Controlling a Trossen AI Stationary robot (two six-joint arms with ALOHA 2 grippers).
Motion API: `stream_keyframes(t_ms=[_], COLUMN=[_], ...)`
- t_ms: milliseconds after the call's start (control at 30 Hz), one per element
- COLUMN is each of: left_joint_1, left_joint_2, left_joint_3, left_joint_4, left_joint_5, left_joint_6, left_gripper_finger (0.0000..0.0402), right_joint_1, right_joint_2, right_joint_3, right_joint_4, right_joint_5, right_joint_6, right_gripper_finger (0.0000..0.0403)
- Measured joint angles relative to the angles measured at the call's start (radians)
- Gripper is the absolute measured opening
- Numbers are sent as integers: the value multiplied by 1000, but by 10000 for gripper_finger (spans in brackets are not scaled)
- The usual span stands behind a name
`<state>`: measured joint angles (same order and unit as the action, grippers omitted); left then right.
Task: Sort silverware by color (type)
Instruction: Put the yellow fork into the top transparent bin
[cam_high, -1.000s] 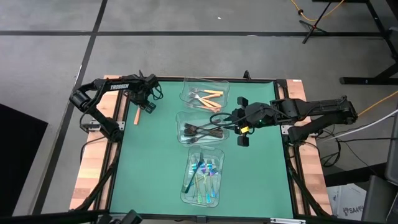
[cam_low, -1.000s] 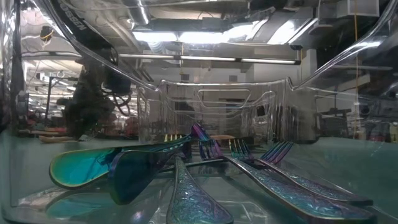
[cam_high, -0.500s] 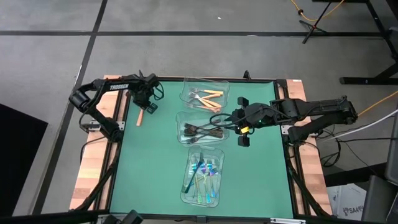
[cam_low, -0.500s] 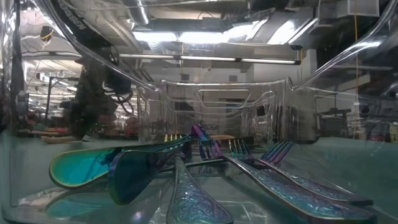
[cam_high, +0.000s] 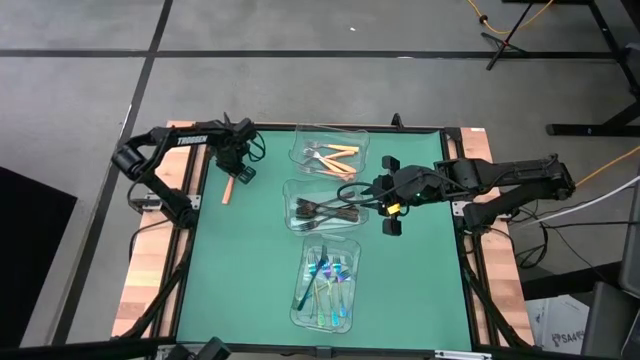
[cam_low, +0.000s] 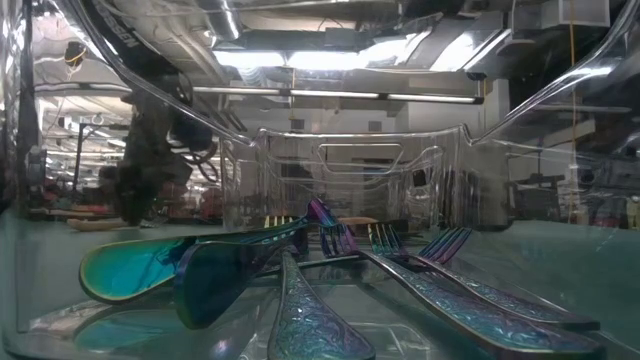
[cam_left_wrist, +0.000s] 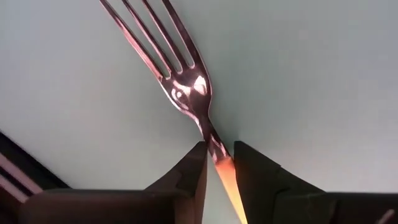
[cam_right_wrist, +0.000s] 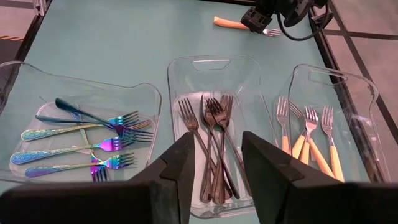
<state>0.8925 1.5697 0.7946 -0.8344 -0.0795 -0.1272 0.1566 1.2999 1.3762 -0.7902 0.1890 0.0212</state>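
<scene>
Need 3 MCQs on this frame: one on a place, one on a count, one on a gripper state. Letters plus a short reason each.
1. Where is the left gripper?
A. near the table's far-left corner
B. over the iridescent forks
C. off the table

2. How many clear containers hold forks?
A. two
B. three
C. four

3. What is the left gripper doing?
A. hanging shut above the mat
B. shut on a dark fork
C. open around the orange-handled fork

Answers:
1 A: the high view puts it by the far-left corner of the green mat.
2 B: the orange-handled forks' container, the dark forks' container and the iridescent forks' container form a row.
3 C: in the left wrist view both fingers stand apart around the fork's neck where the orange handle begins.

The right gripper waits open beside the middle container.
</scene>
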Motion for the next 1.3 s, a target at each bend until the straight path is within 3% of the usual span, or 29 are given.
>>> stream_keyframes(t_ms=[333, 667, 900, 1300], left_joint_1=[-25, -39, -39, -38], left_joint_2=[-1, -1, 4, 2], left_joint_3=[-27, -33, -6, 155], left_joint_4=[52, 58, 36, 56], left_joint_5=[-32, -25, -21, 150], left_joint_6=[-20, -70, -133, -189], left_gripper_finger=[97, 22, 18, 18], right_joint_1=[0, 0, 0, 0], right_joint_2=[0, 0, 0, 0], right_joint_3=[0, 0, 0, 0], right_joint_4=[-1, -1, 4, 24], right_joint_5=[0, 0, 0, 2], right_joint_6=[0, 0, 0, 0], right_gripper_finger=[122, 122, 122, 122])
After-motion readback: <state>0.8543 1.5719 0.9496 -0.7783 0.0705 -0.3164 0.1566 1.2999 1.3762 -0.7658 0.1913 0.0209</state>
